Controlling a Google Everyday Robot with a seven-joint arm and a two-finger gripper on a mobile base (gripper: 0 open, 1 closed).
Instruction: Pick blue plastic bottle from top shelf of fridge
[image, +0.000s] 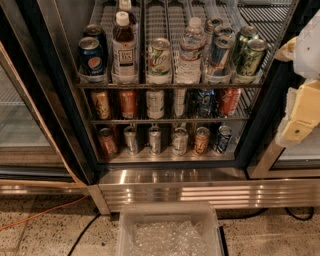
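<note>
The blue plastic bottle (124, 47) is a tall clear bottle of water with a white cap. It stands upright at the front of the top shelf (170, 84), fourth lane from the left, in the open fridge (200, 192). Another capped bottle stands to its left. My gripper (299, 122), cream and white, hangs at the far right edge of the view. It is outside the fridge, level with the middle rack, well right of and lower than the bottle. It holds nothing that I can see.
On the top shelf, Pepsi cans (92, 55), a dark brown bottle and a pale can stand left of the bottle, green cans to its right. Two lower racks hold cans. A clear plastic bin (170, 232) sits on the floor in front. An orange cable (40, 215) lies at left.
</note>
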